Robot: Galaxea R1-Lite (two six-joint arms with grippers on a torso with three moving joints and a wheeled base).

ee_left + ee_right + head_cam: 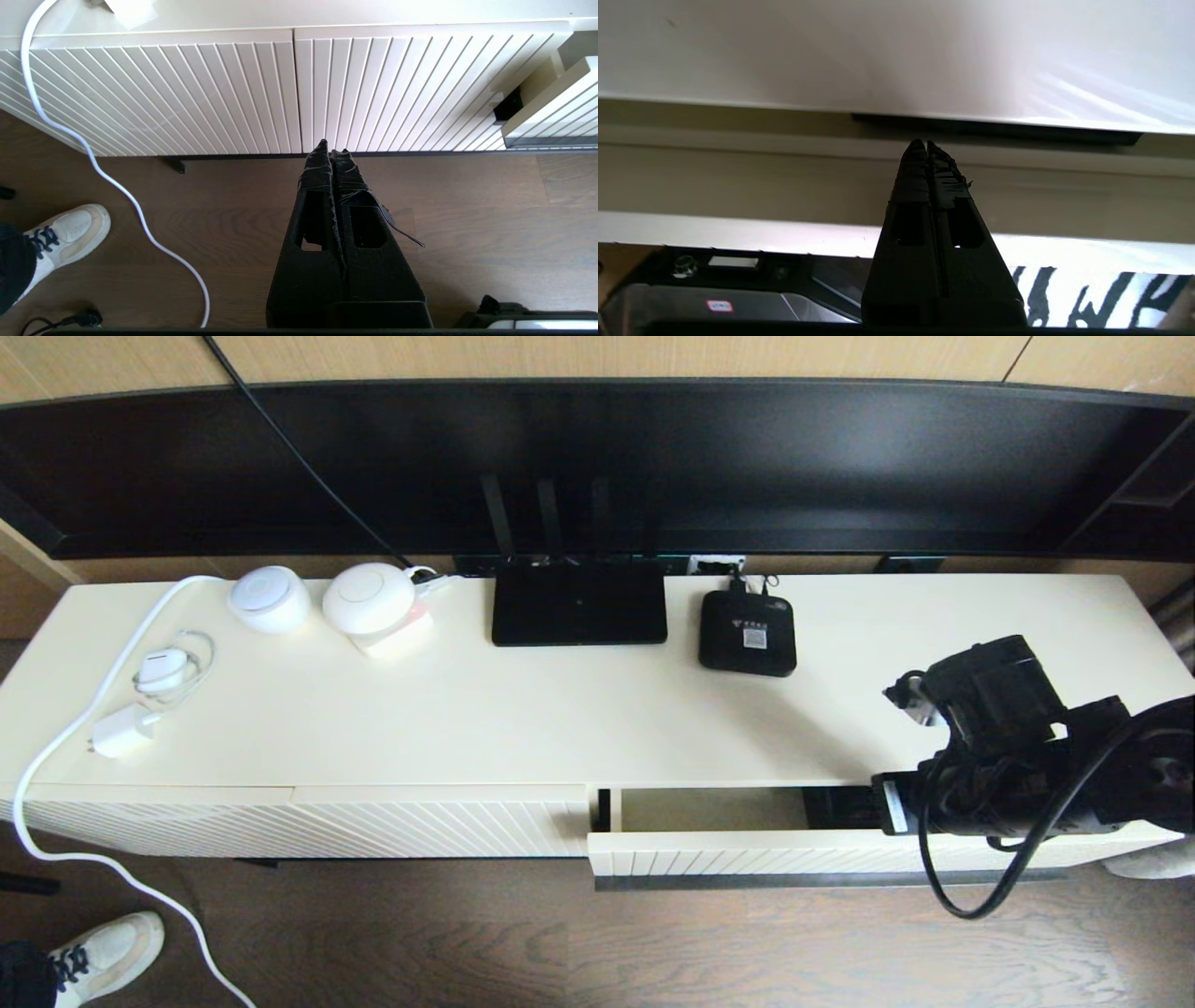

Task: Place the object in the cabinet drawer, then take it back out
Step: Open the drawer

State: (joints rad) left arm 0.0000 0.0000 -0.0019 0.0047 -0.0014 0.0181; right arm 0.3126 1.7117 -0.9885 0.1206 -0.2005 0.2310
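The cabinet drawer (747, 854) stands pulled partly out at the right, showing its ribbed cream front and the dark strip along its lower edge (551, 102). A black edge of the object (840, 807) shows inside it, mostly tucked under the cabinet top (994, 128). My right arm (1008, 756) hangs over the drawer's right part. The right gripper (926, 142) is shut and holds nothing, its tips above the drawer's inside, just in front of the object. My left gripper (332, 148) is shut and empty, high over the floor before the closed ribbed panel.
On the cabinet top lie a black router (579, 602), a small black set-top box (747, 633), two white round devices (271, 597), a charger (121, 733) and a white cable (56, 747). A person's white shoe (107, 952) rests on the wooden floor at the left.
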